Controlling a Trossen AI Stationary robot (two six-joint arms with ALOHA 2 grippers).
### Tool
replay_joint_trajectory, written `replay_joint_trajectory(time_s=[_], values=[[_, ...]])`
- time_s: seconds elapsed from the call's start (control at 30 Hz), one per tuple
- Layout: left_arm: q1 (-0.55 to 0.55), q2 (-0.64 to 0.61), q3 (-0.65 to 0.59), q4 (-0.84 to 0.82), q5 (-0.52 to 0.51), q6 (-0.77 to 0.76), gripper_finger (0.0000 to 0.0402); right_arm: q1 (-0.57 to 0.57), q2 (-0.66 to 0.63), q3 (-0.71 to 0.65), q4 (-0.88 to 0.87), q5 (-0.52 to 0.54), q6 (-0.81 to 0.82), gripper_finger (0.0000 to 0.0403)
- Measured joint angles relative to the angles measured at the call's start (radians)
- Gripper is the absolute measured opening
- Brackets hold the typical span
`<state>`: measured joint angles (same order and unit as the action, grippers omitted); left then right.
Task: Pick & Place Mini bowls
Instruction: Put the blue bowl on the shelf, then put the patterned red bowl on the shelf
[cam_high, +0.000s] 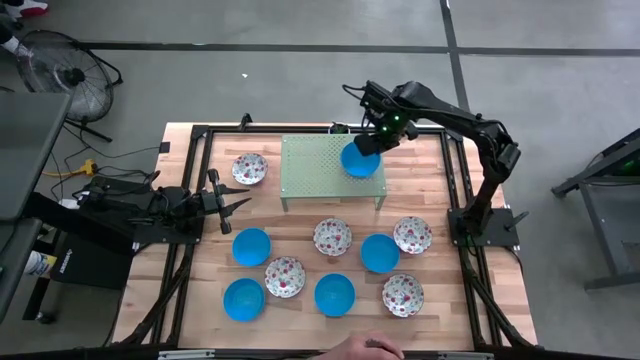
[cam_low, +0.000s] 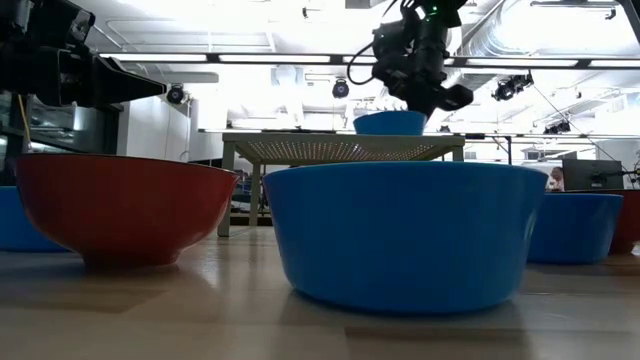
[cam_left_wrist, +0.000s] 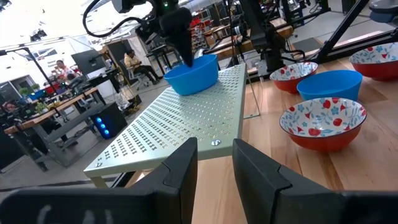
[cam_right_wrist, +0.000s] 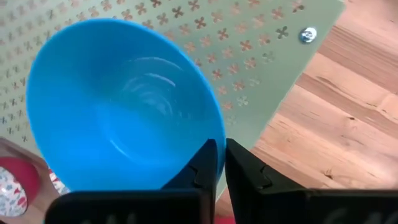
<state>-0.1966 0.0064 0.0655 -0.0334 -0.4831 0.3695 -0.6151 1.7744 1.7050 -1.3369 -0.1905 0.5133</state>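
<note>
Right up against your low camera sits a blue bowl (cam_low: 405, 232) on the wooden table (cam_high: 190, 165), with a red-sided floral one (cam_low: 122, 208) beside it.

Start at your left: the left gripper (cam_high: 238, 204) hangs at the table's left edge, its fingers (cam_left_wrist: 180, 168) a little apart and holding nothing, aimed toward the green perforated stand (cam_high: 320, 165). Just past it, a lone floral bowl (cam_high: 249, 168) rests beside the stand's left end.

Move to the middle and you see the main cluster on the wood in front of the stand: four blue bowls and four floral ones, spread out, none stacked.

Now your right side: the right arm reaches in over the stand's right end, and the right gripper (cam_high: 372, 143) pinches the rim of a blue mini bowl (cam_right_wrist: 118, 106), fingers (cam_right_wrist: 205, 165) nearly together across the wall. That bowl sits on top of the stand, near its right edge. A person's hand (cam_high: 362, 348) shows at the table's near edge.
</note>
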Motion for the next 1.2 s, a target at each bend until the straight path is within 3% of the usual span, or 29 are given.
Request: replay_joint_trajectory(time_s=[0.37,0.77,1.2], values=[[0.000,0.000,0.000,0.000,0.000,0.000,0.0097,0.001,0.000,0.000,0.000,-0.034,-0.103,0.0090],[0.000,0.000,0.000,0.000,0.000,0.000,0.0097,0.001,-0.031,0.001,-0.002,-0.058,-0.086,0.0181],[0.000,0.000,0.000,0.000,0.000,0.000,0.0097,0.001,-0.065,0.001,-0.017,-0.074,-0.043,0.0195]])
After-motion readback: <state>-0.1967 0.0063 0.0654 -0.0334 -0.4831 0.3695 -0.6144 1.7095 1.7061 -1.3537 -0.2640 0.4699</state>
